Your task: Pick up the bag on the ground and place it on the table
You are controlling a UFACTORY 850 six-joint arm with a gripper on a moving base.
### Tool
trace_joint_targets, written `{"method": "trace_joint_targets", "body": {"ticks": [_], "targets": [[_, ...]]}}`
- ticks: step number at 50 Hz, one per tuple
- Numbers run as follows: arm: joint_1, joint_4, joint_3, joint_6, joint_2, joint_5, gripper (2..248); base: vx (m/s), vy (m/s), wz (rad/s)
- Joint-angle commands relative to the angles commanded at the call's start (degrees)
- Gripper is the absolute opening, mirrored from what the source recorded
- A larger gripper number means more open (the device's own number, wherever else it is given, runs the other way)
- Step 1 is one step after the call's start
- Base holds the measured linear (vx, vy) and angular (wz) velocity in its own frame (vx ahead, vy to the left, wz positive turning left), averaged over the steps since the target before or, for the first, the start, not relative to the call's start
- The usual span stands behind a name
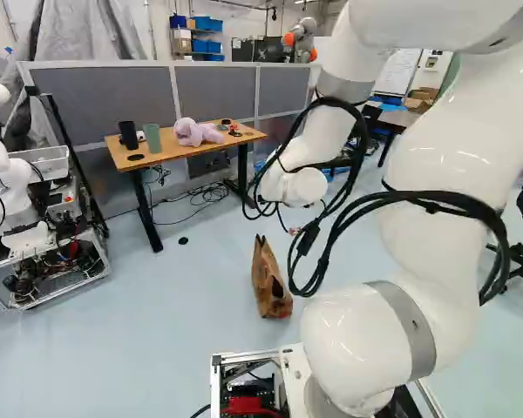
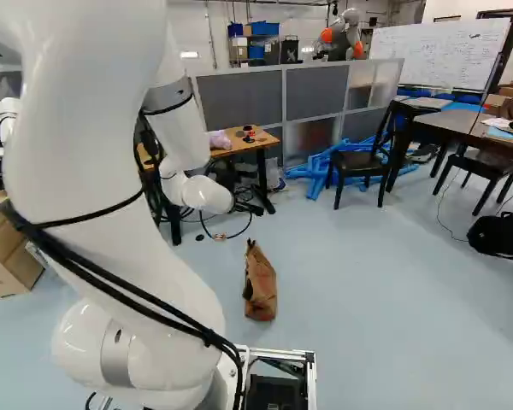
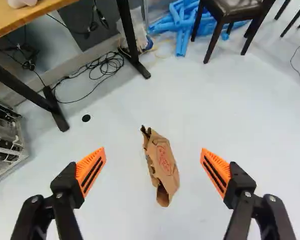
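One bag [image 3: 166,162] sits on the floor [image 3: 250,115] ahead of my spread gripper [image 3: 153,150] in the wrist view. The left base view suggests light, crumply, tearable paper; the right base view shows a narrow top [image 2: 254,254] I would pinch gently.

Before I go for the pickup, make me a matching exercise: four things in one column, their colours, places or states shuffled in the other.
1. Paper bag
2. Gripper
3. Soft toy
4. Chair

A. Pink, on the wooden-topped table
B. Black, next to the blue heap
C. Open, with nothing gripped
D. Brown, on the floor

Right pairs: 1-D, 2-C, 3-A, 4-B
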Motion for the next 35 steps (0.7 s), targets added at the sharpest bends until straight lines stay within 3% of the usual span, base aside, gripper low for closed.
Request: {"method": "trace_joint_targets", "body": {"ticks": [13, 35], "targets": [[0.78, 2.68, -4.46, 0.00, -5.66, -2.51, 247, 0.000, 0.000, 0.000], [0.89, 6.18, -7.03, 0.00, -11.03, -5.00, 247, 0.000, 0.000, 0.000]]}}
